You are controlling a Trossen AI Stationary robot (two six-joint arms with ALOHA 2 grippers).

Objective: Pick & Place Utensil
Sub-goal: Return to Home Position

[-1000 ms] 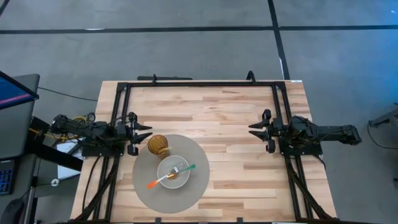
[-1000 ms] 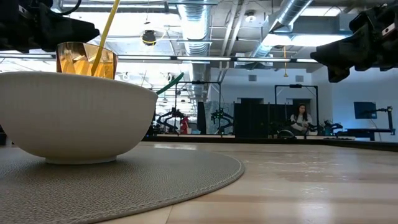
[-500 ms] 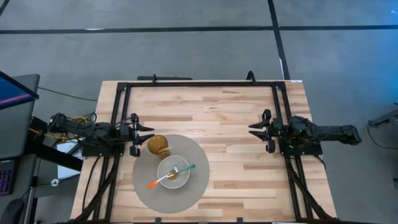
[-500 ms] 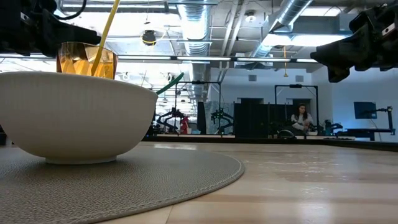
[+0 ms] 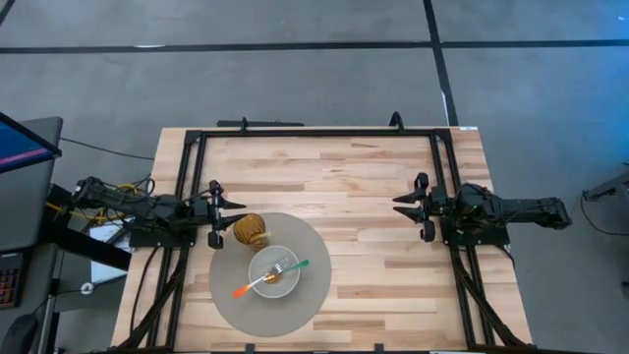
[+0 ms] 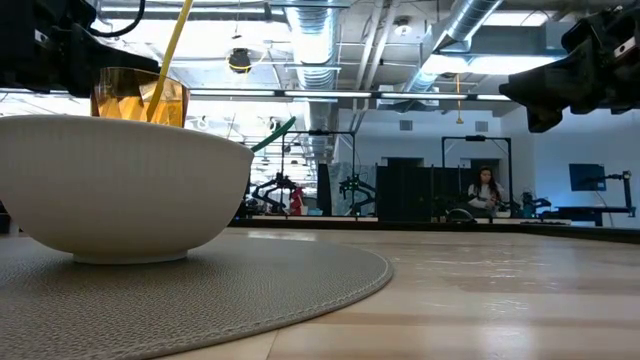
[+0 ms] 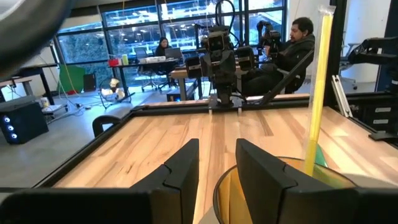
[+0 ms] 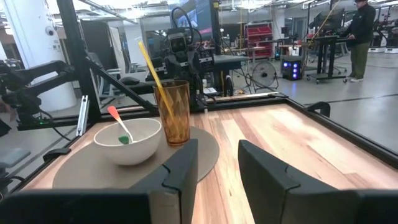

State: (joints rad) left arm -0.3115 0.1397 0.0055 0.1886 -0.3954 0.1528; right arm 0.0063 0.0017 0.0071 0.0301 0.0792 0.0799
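Note:
An amber glass (image 5: 250, 231) stands on a round grey mat (image 5: 313, 295) with a long yellow utensil (image 7: 318, 93) leaning in it. Beside it sits a white bowl (image 5: 274, 273) with an orange-handled utensil (image 5: 241, 289) and a green-handled one (image 5: 298, 265) resting across it; fork tines show at its middle. My left gripper (image 5: 232, 214) is open, level, just left of the glass, near its rim (image 7: 283, 171). My right gripper (image 5: 398, 206) is open and waits at the table's right side, pointing at the mat (image 8: 134, 171).
A black frame (image 5: 314, 133) runs along the far edge and both sides of the wooden table. Bare wood (image 5: 364, 187) lies between the mat and the right arm. A monitor (image 5: 25, 157) stands off the table's left. People show in the room beyond (image 6: 483, 190).
My left gripper has dipped a little beside the amber glass, and has stayed open. The glass, the bowl and the utensils have kept their places.

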